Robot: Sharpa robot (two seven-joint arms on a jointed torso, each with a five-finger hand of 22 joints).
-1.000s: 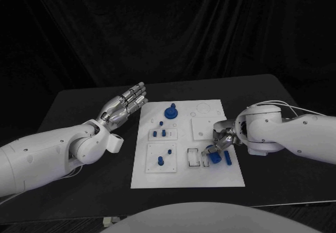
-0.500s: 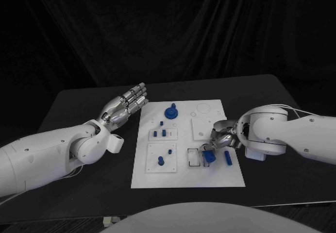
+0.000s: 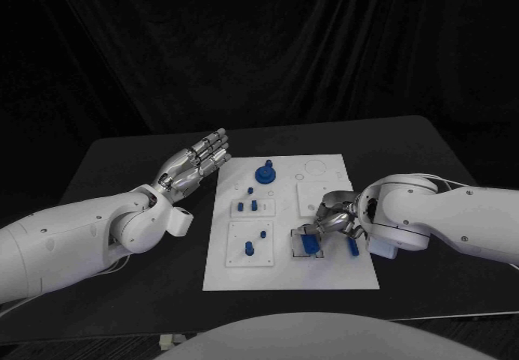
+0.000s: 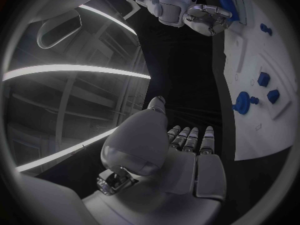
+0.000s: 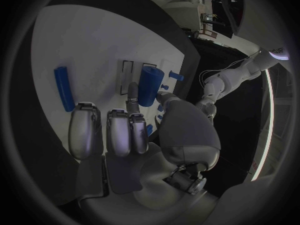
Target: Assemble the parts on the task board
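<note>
The right hand (image 3: pixel 333 222) reaches over the near right part of the white task board (image 3: pixel 325 277) and pinches a blue block-shaped part (image 3: pixel 310 243) between thumb and fingers. In the right wrist view the block (image 5: pixel 149 86) stands upright at the fingertips (image 5: pixel 132 91), over one of two rectangular slots (image 5: pixel 128 77) outlined in black on the board. Whether its lower end has entered a slot cannot be told. Just beside that hand, on the board's right margin, a long blue bar (image 3: pixel 354 244) lies flat and loose.

On the far part of the board a round blue knob (image 3: pixel 264 175) stands in its seat. Two small blue pegs (image 3: pixel 247 205) stand in a narrow oblong plate at the board's middle left, and two more blue pieces (image 3: pixel 254 244) sit in the larger square plate nearer the robot.

The left hand (image 3: pixel 196 163) hovers over the black table (image 3: pixel 130 161) just beside the board's far left corner, fingers straight and together, holding nothing.
</note>
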